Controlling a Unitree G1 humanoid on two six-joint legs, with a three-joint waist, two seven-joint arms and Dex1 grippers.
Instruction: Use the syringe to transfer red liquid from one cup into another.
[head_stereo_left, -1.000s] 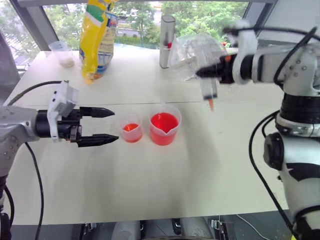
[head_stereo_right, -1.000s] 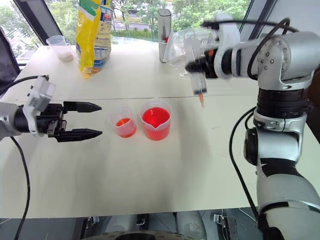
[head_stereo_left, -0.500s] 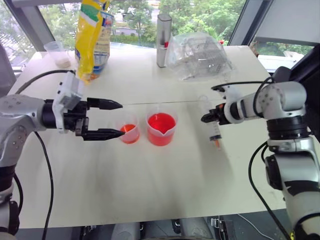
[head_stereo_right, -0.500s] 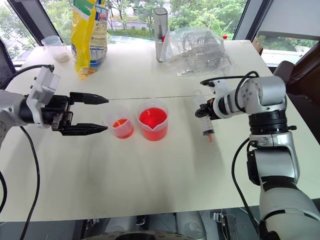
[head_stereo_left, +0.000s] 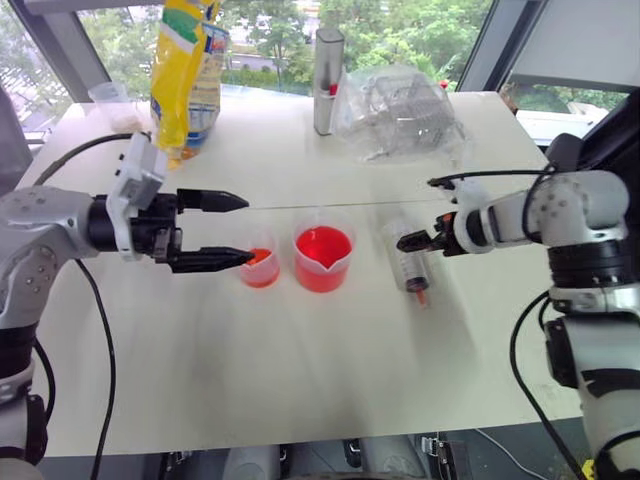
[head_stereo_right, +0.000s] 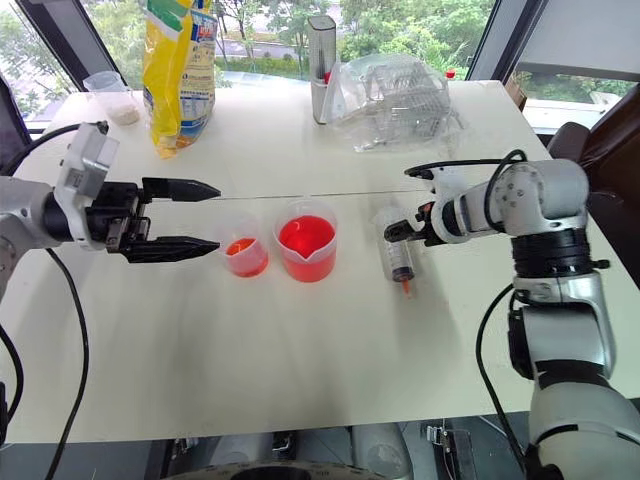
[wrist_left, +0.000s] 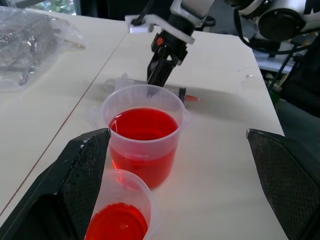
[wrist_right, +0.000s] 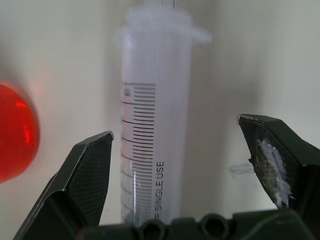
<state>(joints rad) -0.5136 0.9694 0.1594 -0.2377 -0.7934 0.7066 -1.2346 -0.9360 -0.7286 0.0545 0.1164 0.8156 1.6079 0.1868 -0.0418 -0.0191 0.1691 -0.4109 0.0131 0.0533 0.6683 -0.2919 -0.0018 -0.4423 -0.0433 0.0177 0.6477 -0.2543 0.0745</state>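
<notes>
Syringe (head_stereo_right: 398, 257) lying flat on table (head_stereo_right: 300, 350), betw. spread fingers of right gripper (head_stereo_right: 394, 230), not held. Left gripper (head_stereo_right: 200, 217) open nr small cup (head_stereo_right: 246, 255). Risk: syringe nudged, rolled twd big cup (head_stereo_right: 307, 240), spill.

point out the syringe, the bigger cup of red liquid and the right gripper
syringe (head_stereo_right: 399, 256), right eye view, middle of barrel
bigger cup (head_stereo_right: 307, 262), right eye view, front wall
right gripper (head_stereo_right: 391, 231), right eye view, between fingertips

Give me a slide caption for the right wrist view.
Open right gripper over the syringe lying on the table.
</notes>
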